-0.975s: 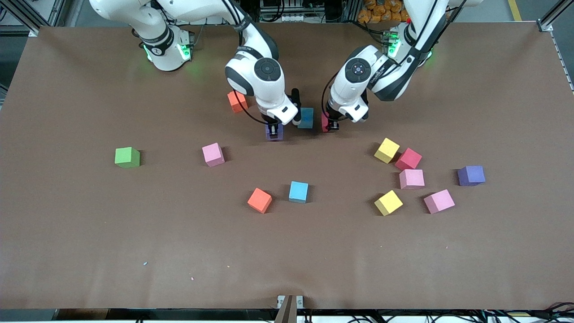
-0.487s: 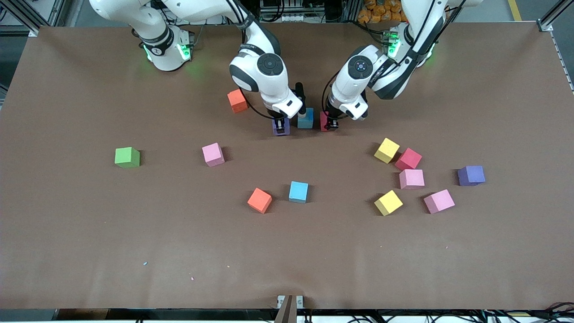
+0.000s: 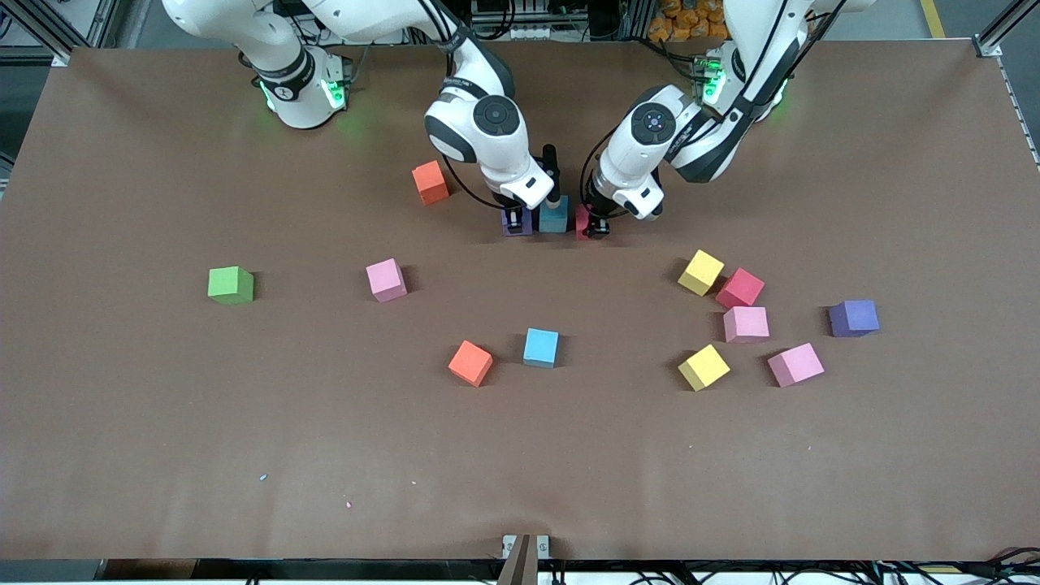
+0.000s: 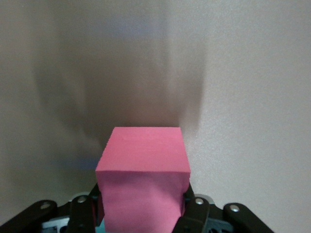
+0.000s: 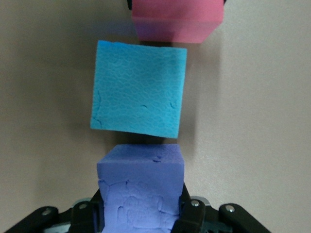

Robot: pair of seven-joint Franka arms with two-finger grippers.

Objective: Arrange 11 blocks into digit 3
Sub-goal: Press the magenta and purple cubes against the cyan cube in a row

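Observation:
My right gripper point(image 3: 517, 221) is shut on a purple block point(image 5: 141, 189), held low at the table right beside a light blue block point(image 3: 554, 218). On that block's side toward the left arm's end, my left gripper point(image 3: 594, 225) is shut on a red block point(image 4: 143, 179), also down at the table. In the right wrist view the light blue block point(image 5: 138, 87) lies between the purple one and the red block point(image 5: 175, 19), in one row. Loose blocks lie nearer the camera: pink point(image 3: 386, 279), orange point(image 3: 470, 362), light blue point(image 3: 541, 347).
An orange block point(image 3: 430, 181) sits beside the right arm. Toward the left arm's end lies a cluster: yellow point(image 3: 701, 272), red point(image 3: 740, 288), pink point(image 3: 746, 323), yellow point(image 3: 704, 366), pink point(image 3: 795, 364), purple point(image 3: 854, 318). A green cube point(image 3: 231, 285) stands alone toward the right arm's end.
My right gripper has carried the purple block sideways up to the light blue block. My left gripper with the red block has edged slightly closer to that block.

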